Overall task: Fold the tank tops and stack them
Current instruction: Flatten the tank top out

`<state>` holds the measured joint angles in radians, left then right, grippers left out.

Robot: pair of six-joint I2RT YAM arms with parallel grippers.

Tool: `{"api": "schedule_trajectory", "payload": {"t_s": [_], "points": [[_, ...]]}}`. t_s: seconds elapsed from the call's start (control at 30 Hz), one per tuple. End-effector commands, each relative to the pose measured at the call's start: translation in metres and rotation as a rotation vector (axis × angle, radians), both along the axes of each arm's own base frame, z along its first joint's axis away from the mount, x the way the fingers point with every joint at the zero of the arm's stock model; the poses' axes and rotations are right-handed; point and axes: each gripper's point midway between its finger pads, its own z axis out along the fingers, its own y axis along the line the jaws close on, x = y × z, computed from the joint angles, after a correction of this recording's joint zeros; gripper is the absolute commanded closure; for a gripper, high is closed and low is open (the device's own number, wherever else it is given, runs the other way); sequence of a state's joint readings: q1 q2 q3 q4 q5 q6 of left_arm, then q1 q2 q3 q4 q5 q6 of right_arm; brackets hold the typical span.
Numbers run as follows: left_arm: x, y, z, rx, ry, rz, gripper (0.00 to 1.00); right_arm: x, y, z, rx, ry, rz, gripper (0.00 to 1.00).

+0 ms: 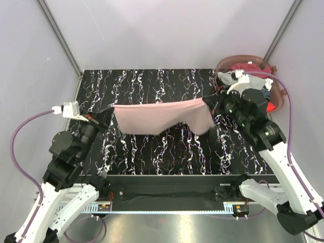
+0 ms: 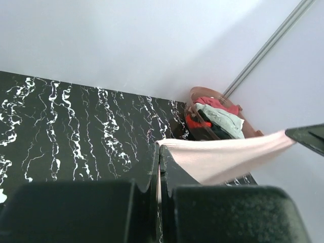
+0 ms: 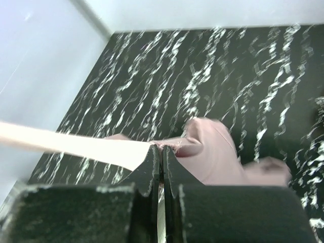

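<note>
Currently the pink tank top [image 1: 162, 117] hangs stretched above the table [image 1: 152, 157], with the left gripper [image 2: 158, 152] and the right gripper [image 3: 161, 151] each clamped on one upper corner. Only thin edges are pinched, so a harder pull could slip one free.

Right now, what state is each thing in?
Plain dusty pink cloth tank top: unfolded, stretched between both arms.
Left fingers: shut on its edge.
Right fingers: shut on its other edge.
Round brownish translucent plastic basket: upright, holding heaped clothes.
</note>
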<state>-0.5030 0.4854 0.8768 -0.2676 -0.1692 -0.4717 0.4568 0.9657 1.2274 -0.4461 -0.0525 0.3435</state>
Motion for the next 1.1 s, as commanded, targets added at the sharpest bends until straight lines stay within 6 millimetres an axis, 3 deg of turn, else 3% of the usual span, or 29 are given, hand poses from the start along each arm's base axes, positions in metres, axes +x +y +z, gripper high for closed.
{"api": "schedule_trajectory", "payload": {"t_s": [0.0,0.1,0.17,0.37,0.4,0.43,0.5,0.53,0.63,0.67,0.7,0.8,0.9,1.03,1.07], "points": [[-0.006,0.011,0.005,-0.006,-0.015,0.035,1.0,-0.019,0.005,0.007,0.016,-0.021,0.074,1.0],[0.006,0.02,0.001,-0.005,0.007,0.117,1.0,-0.002,-0.003,0.012,-0.037,-0.03,0.005,1.0],[0.016,0.021,0.0,-0.011,0.028,0.148,1.0,0.021,-0.004,0.006,-0.09,0.019,-0.048,1.0],[0.09,0.017,-0.034,0.053,0.219,0.266,1.0,0.103,-0.003,-0.036,-0.223,0.142,-0.219,1.0],[0.105,0.007,-0.046,0.05,0.267,0.22,1.0,0.112,-0.002,-0.04,-0.221,0.156,-0.234,1.0],[0.115,0.014,-0.05,0.039,0.288,0.239,1.0,0.126,0.003,-0.046,-0.227,0.174,-0.237,1.0],[0.126,0.015,-0.046,0.03,0.286,0.241,1.0,0.138,0.01,-0.048,-0.217,0.177,-0.237,1.0],[0.127,0.016,-0.04,0.035,0.271,0.245,1.0,0.142,0.011,-0.039,-0.201,0.159,-0.238,1.0],[0.124,0.019,-0.005,0.078,0.188,0.238,1.0,0.146,0.015,-0.016,-0.187,0.12,-0.225,1.0],[0.122,0.021,-0.004,0.109,0.209,0.24,1.0,0.145,0.016,-0.008,-0.192,0.105,-0.212,1.0],[0.119,0.024,0.021,0.12,0.171,0.25,1.0,0.143,0.016,0.007,-0.185,0.082,-0.206,1.0],[0.105,0.025,0.049,0.13,0.136,0.227,1.0,0.134,0.016,0.029,-0.165,0.042,-0.178,1.0],[0.082,0.022,0.071,0.108,0.064,0.172,1.0,0.104,0.017,0.057,-0.11,-0.013,-0.108,1.0],[0.041,0.028,0.088,0.096,-0.024,0.143,1.0,0.057,0.032,0.069,-0.061,-0.024,0.072,1.0],[0.022,0.032,0.095,0.087,-0.069,0.132,1.0,0.047,0.032,0.07,-0.058,-0.022,0.093,1.0]]}}
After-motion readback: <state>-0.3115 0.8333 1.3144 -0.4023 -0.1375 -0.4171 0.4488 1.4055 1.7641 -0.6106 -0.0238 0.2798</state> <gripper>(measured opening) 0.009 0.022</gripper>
